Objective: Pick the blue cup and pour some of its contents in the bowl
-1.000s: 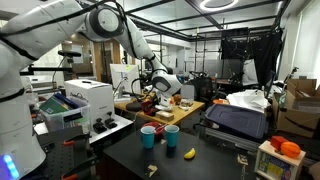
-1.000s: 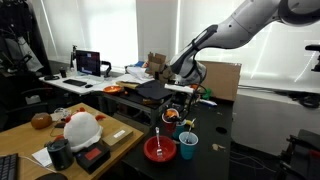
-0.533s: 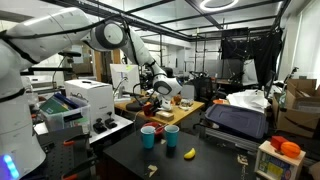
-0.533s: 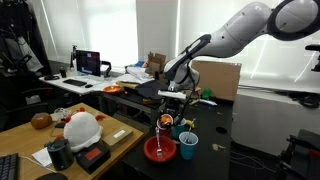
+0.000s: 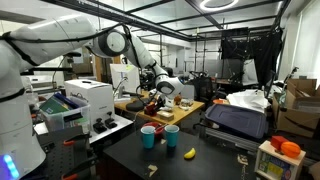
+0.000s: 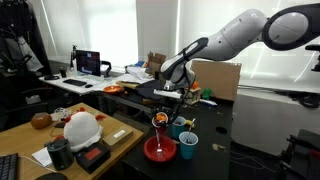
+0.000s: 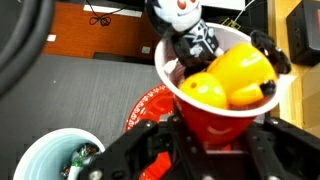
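Note:
My gripper (image 7: pixel 214 143) is shut on a red cup (image 7: pixel 215 95) that holds yellow pieces and a small skeleton-like toy. In an exterior view the gripper (image 6: pixel 161 108) holds this red cup (image 6: pixel 160 120) tilted above the far rim of the red bowl (image 6: pixel 160 150). A blue cup (image 6: pixel 187 146) stands on the black table right of the bowl, untouched. In the wrist view the red bowl (image 7: pixel 148 108) lies below the held cup, and a light blue cup (image 7: pixel 55 160) with small items inside is at the lower left.
A second pale blue cup (image 6: pixel 181 127) stands behind the blue one. A banana (image 5: pixel 189 153) lies on the black table near two blue cups (image 5: pixel 171 136). A wooden table (image 6: pixel 70 140) with a white plush toy stands beside it. Cluttered desks surround the arm.
The gripper with the red cup has moved sideways and slightly down, from beside the blue cups to above the red bowl. The blue cups have not moved.

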`<action>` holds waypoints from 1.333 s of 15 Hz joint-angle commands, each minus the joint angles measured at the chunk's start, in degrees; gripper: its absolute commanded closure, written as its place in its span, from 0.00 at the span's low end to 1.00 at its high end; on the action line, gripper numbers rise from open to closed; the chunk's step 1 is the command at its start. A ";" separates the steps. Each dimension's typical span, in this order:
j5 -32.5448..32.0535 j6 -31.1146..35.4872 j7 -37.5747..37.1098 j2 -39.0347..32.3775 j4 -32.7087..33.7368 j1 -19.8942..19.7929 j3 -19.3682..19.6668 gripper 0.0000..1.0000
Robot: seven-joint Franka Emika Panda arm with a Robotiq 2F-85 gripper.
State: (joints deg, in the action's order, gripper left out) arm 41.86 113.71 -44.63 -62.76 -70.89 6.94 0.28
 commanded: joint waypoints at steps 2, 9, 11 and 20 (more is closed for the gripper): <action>-3.23 -2.17 -3.95 -2.62 6.94 -1.53 -1.43 0.92; -8.25 -2.15 -4.70 -5.96 13.44 -2.67 -2.20 0.92; -9.72 -1.98 -4.59 -6.88 14.69 -2.97 -2.53 0.92; -15.38 -2.29 -5.41 -11.75 19.97 -4.00 -3.55 0.92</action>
State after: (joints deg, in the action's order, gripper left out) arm 28.62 113.58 -47.60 -72.03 -55.08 3.64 -2.08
